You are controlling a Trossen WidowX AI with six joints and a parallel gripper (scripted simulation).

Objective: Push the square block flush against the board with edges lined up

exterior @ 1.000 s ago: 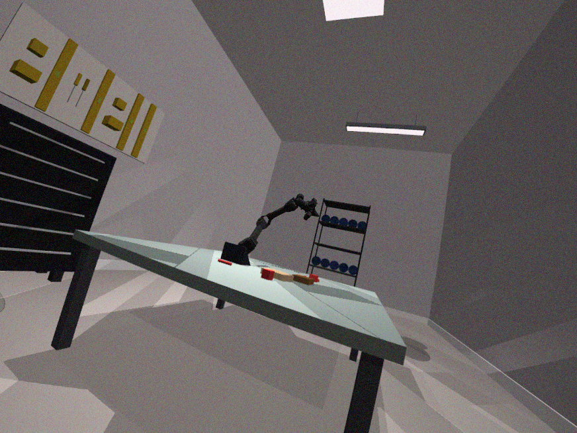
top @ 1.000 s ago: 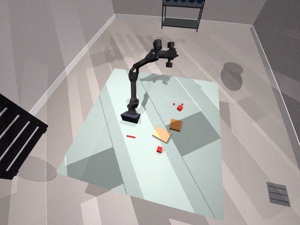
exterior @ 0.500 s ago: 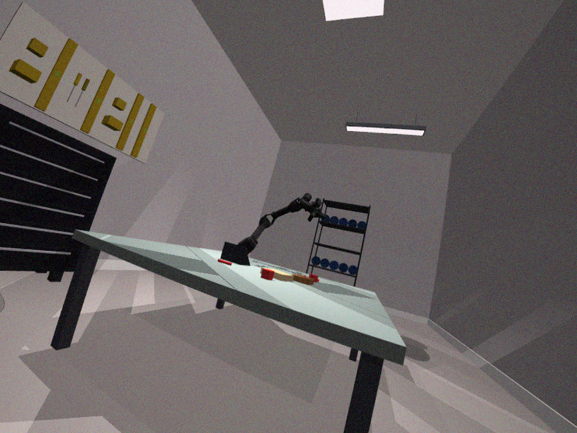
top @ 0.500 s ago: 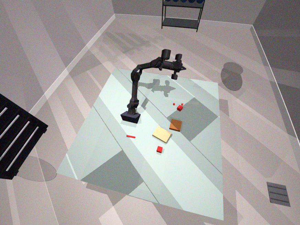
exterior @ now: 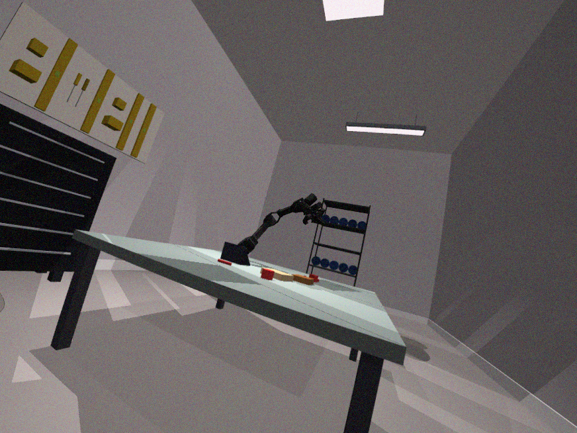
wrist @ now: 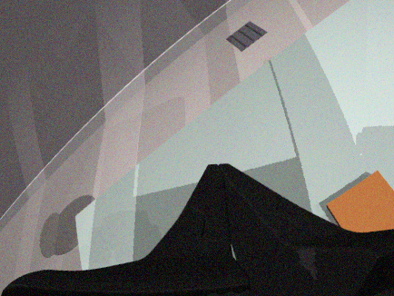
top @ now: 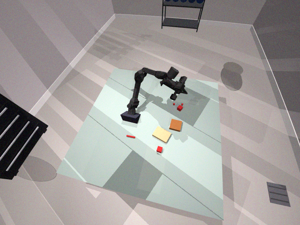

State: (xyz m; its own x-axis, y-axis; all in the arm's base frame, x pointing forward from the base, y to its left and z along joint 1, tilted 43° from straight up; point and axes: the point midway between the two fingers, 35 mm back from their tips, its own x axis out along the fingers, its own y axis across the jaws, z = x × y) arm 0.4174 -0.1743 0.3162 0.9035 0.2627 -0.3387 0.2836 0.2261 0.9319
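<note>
The square block is orange-brown and lies flat on the table. The board is pale yellow, rectangular and flat, beside the block on the robot base's side. In the top view a narrow gap shows between them, and the block is turned relative to the board's sides. My gripper is shut and empty, held high above the table, off beyond the block's far side. The board is not in the wrist view, and my fingers hide part of the block there.
A red cube lies near the board's front side. Another red cube lies beyond the block, with two tiny red pieces behind it. A red stick lies in front of the robot base.
</note>
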